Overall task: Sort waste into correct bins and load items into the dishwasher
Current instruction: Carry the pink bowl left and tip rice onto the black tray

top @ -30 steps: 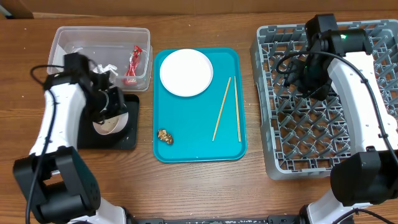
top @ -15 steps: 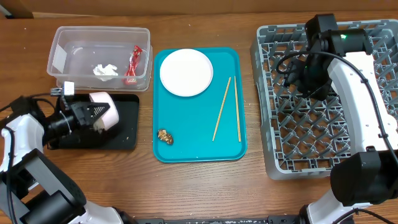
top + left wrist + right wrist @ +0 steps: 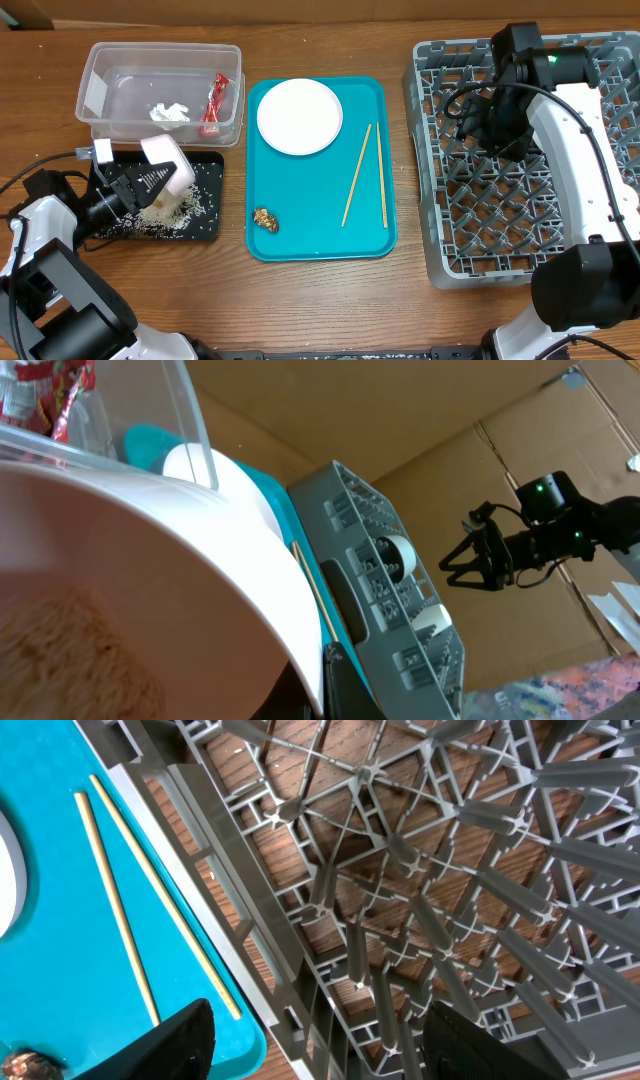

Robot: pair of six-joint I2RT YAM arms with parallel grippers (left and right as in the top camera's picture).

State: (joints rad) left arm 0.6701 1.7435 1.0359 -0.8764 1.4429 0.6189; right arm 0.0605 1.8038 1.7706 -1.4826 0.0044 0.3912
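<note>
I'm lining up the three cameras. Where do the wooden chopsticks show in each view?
Overhead: the chopsticks lie on the right part of the teal tray.
Left wrist: mid-frame, a thin pale stick just past the rim of the bowl, probably one of them.
Right wrist: both at upper left, running diagonally.
Shared landmark: the teal tray under them.

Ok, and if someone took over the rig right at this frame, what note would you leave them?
Left gripper: shut on the pale white bowl, tipped over the shallow black rectangular tray; loose white rice grains lie on it.
Right gripper: open, empty, over the grey plastic pegged dish rack.
Done: crumpled red wrapper and white crumpled paper scrap are in the clear rectangular plastic tub.
Left: small brown food lump, round white plate and thin wooden chopsticks lie on the teal serving tray; the bowl goes to the rack.
</note>
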